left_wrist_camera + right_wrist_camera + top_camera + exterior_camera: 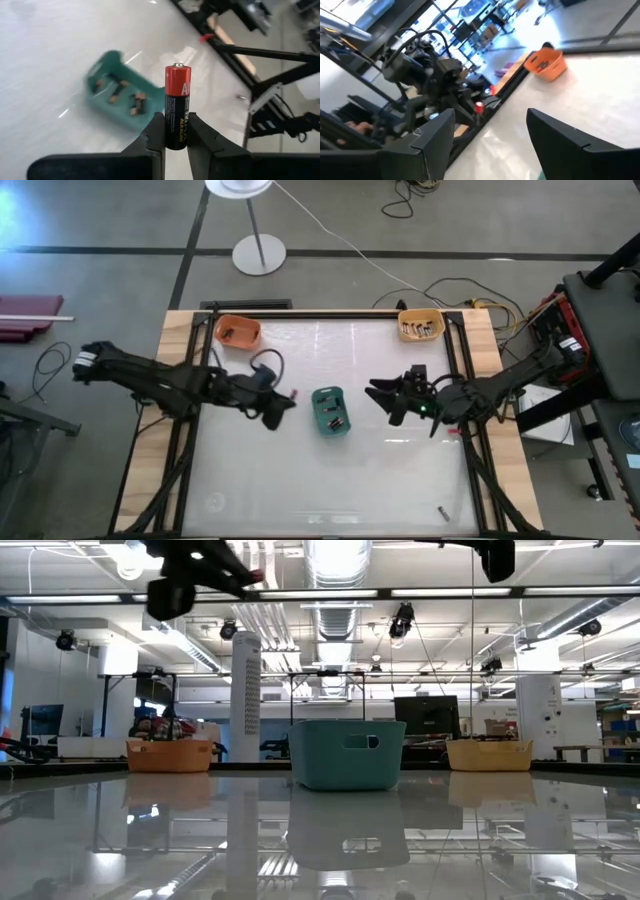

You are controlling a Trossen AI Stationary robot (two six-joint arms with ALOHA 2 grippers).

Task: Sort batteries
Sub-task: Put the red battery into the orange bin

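While the left gripper [175, 137] clenches a red-topped battery [177, 106] by its lower end just beside the teal bin [330, 411], a slip could drop it outside. Beyond the bin, the right gripper [392, 399] waits, fingers spread and empty.

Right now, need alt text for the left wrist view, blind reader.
The left hand grips a black AA battery with a red top, standing upright between its two dark fingers. Beyond it, a teal bin holding several small batteries sits on the glossy white table.
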